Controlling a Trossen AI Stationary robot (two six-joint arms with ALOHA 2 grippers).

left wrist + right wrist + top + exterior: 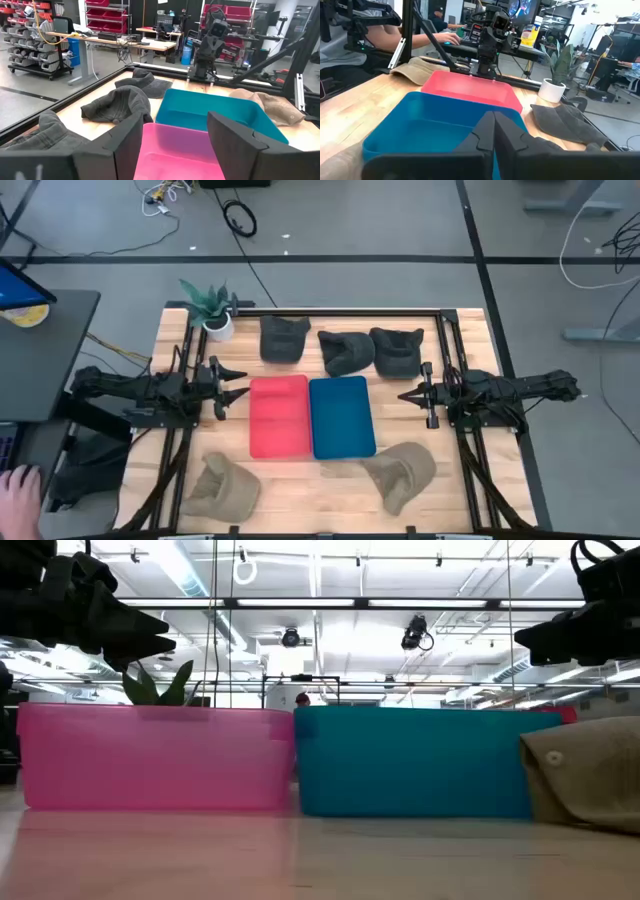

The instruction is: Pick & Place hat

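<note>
Three dark grey hats [283,338], [347,352], [397,348] lie flat along the table's far side. Two tan hats [222,485], [400,472] lie near the near edge. A pink bin [278,416] and a blue bin [342,416] stand side by side in the middle. My left gripper [232,387] hovers open just left of the pink bin, pointing at it [175,125]. My right gripper [405,394] hovers shut just right of the blue bin [494,117]. Both hang above the table in the low view, left [150,640] and right [530,640].
A potted plant [215,310] stands at the far left corner of the table. Black frame rails [340,311] run along the far edge and both sides. A person's hand [20,485] rests on a desk left of the table. Bare wood [300,485] shows between the tan hats.
</note>
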